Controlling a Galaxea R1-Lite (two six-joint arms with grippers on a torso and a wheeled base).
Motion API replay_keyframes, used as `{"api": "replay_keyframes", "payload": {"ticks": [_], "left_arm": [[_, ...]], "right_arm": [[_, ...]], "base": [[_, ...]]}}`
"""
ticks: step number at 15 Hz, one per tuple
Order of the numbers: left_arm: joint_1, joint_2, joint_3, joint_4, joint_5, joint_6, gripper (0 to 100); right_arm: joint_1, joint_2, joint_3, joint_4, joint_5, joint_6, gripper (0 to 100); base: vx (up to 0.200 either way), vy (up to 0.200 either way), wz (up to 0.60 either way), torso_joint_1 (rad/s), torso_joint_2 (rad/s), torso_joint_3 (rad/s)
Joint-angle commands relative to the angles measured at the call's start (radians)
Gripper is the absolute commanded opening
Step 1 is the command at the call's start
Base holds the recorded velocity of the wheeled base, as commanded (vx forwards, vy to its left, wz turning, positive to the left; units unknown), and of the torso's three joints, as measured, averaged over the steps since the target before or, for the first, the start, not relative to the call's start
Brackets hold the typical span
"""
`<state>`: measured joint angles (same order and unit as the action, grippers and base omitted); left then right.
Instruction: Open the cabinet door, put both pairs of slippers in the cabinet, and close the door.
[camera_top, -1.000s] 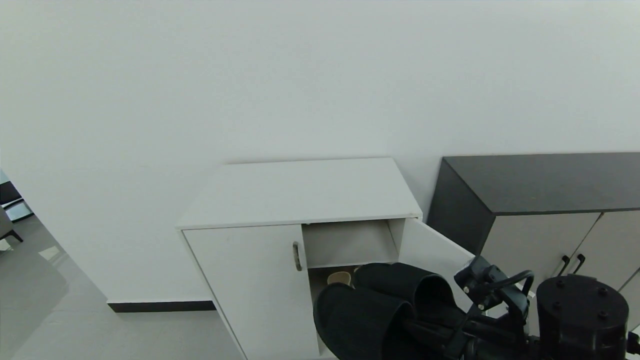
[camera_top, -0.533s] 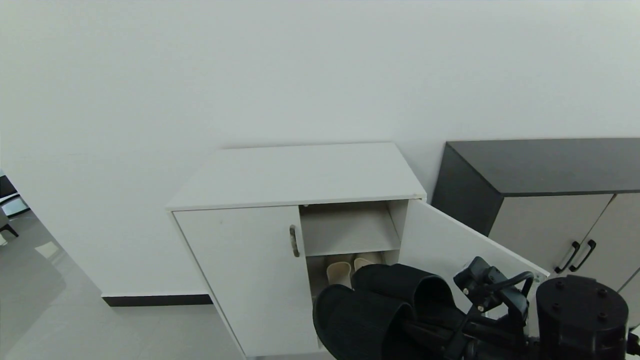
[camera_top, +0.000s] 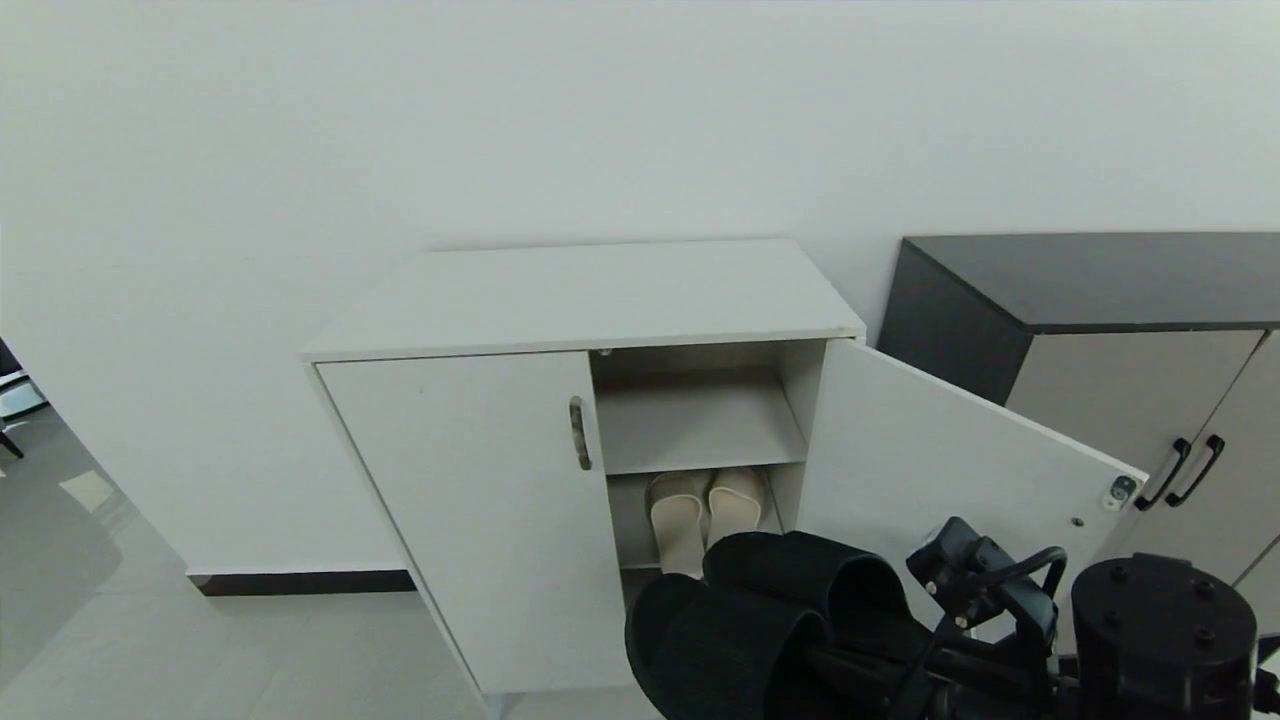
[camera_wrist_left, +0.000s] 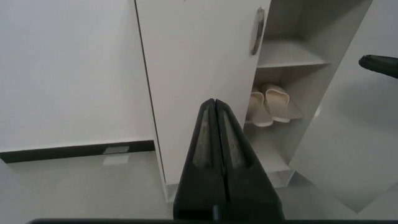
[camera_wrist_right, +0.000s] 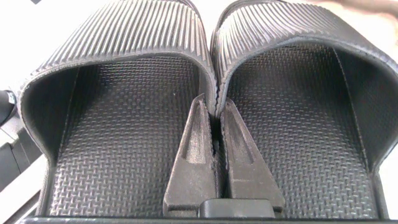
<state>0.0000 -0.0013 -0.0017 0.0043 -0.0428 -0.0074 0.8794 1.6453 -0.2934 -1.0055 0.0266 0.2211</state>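
Note:
A white cabinet (camera_top: 590, 300) stands against the wall with its right door (camera_top: 950, 470) swung open and its left door (camera_top: 470, 500) closed. A beige pair of slippers (camera_top: 705, 510) (camera_wrist_left: 268, 104) lies on the middle shelf inside. My right gripper (camera_wrist_right: 214, 140) is shut on the black pair of slippers (camera_top: 760, 620) (camera_wrist_right: 124, 112), pinching their two inner edges together, low in front of the open compartment. My left gripper (camera_wrist_left: 215, 146) is shut with nothing in it, in front of the closed left door.
A dark-topped grey cabinet (camera_top: 1100, 340) with black handles (camera_top: 1185, 470) stands right of the open door. Grey floor (camera_top: 200, 650) spreads to the left, and a dark baseboard (camera_top: 300, 582) runs along the wall.
The head camera has come closer to the cabinet, so the cabinet sits higher in the picture and the beige slippers and the whole open door now show. The right gripper keeps its hold on the black slippers.

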Motion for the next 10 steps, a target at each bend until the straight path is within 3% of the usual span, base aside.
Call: {"api": "replay_keyframes", "payload": {"ticks": [1,8,10], "left_arm": [[0.0,0.001,0.0,0.0,0.0,0.0,0],[0.0,0.001,0.0,-0.001,0.0,-0.002,0],[0.0,0.001,0.0,0.0,0.0,-0.005,0]], "right_arm": [[0.001,0.002,0.0,-0.001,0.003,0.0,0],[0.007,0.001,0.007,-0.001,0.007,-0.037,0],[0.063,0.014,-0.132,0.085,-0.139,-0.063,0]], "base": [[0.0,0.0,0.0,-0.217,0.51,0.276],[0.0,0.0,0.0,-0.197,0.48,0.28],[0.0,0.0,0.0,-0.073,0.18,0.119]]}}
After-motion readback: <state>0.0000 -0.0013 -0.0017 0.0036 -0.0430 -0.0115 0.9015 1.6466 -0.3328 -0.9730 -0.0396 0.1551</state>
